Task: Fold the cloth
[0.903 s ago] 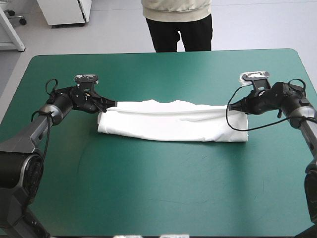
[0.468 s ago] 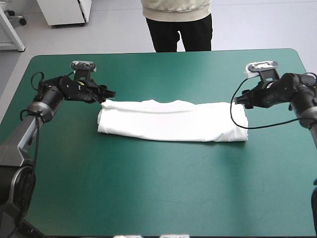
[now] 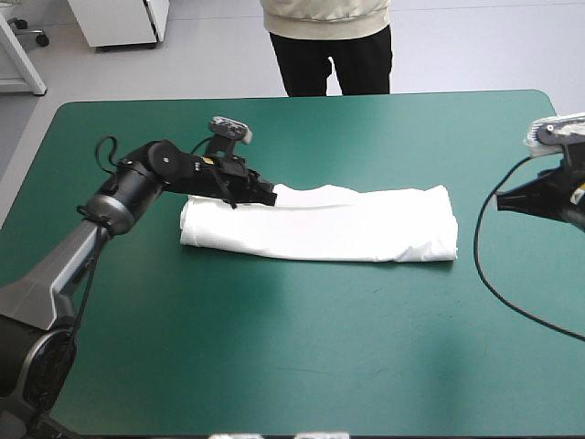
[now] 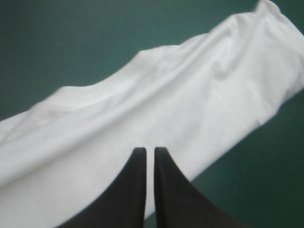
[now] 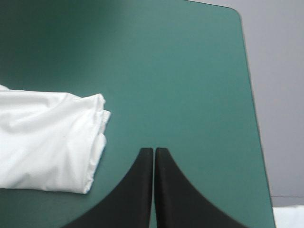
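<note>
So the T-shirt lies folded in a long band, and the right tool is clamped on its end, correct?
No. The T-shirt lies folded in a long band, but the right tool is shut on nothing, apart from its end, over bare teal-green cover; the right wrist view shows it.

Robot lab: arm (image 3: 128, 187), teal-green table (image 3: 302, 357)

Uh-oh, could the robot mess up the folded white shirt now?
Maybe. The left gripper hangs shut over the far edge of the T-shirt; sliding sideways, it might drag and wrinkle the fold. The right gripper is shut over bare table beyond the shirt's right end, so nothing holds that end, and a tug could shift the whole bundle. The layers at that end look loose and might fall open.
</note>
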`<state>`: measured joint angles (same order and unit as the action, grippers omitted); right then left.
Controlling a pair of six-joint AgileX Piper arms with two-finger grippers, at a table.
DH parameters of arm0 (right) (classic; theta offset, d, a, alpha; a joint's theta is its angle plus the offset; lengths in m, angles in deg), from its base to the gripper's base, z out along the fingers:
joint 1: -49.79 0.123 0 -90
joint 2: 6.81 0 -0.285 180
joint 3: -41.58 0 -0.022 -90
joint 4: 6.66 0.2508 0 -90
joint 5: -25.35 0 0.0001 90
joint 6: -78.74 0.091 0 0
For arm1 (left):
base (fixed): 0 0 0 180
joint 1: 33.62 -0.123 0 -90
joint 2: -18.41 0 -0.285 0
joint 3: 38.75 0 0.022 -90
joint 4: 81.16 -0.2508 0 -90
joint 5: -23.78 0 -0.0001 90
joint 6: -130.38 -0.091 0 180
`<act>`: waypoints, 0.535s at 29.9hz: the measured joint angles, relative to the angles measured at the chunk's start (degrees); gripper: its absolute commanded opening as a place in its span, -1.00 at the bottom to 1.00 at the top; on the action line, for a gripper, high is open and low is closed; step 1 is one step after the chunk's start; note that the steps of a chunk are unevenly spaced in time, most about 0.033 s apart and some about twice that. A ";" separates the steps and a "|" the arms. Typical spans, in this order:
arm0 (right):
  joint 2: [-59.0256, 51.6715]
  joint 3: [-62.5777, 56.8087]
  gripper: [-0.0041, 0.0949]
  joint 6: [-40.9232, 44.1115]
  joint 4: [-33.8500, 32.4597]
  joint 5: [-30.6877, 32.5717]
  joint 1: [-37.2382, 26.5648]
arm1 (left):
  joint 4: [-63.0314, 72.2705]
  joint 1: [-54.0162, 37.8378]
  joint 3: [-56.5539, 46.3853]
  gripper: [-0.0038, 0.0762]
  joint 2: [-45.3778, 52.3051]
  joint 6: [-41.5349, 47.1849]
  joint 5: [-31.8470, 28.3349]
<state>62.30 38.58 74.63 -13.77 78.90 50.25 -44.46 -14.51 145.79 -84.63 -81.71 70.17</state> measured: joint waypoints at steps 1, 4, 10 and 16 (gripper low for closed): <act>-1.64 -1.14 -0.95 1.31 -1.85 0.07 0.00 | 0.26 1.70 0.00 -0.93 -0.76 -0.25 -0.65; -4.16 -3.85 -0.95 3.64 -4.31 0.30 0.00 | 1.15 5.65 0.00 -0.93 -3.63 -0.42 -3.96; -4.79 -10.49 -0.95 4.61 -2.97 -1.70 0.00 | 3.66 8.05 0.00 -0.93 -11.41 -0.66 -8.81; -3.65 -17.01 -0.95 4.60 2.71 -9.68 0.00 | 6.86 8.05 0.00 -0.93 -18.48 -0.91 -12.30</act>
<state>58.65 21.57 79.23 -11.06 69.23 50.25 -37.60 -6.46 145.79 -103.12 -82.62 57.87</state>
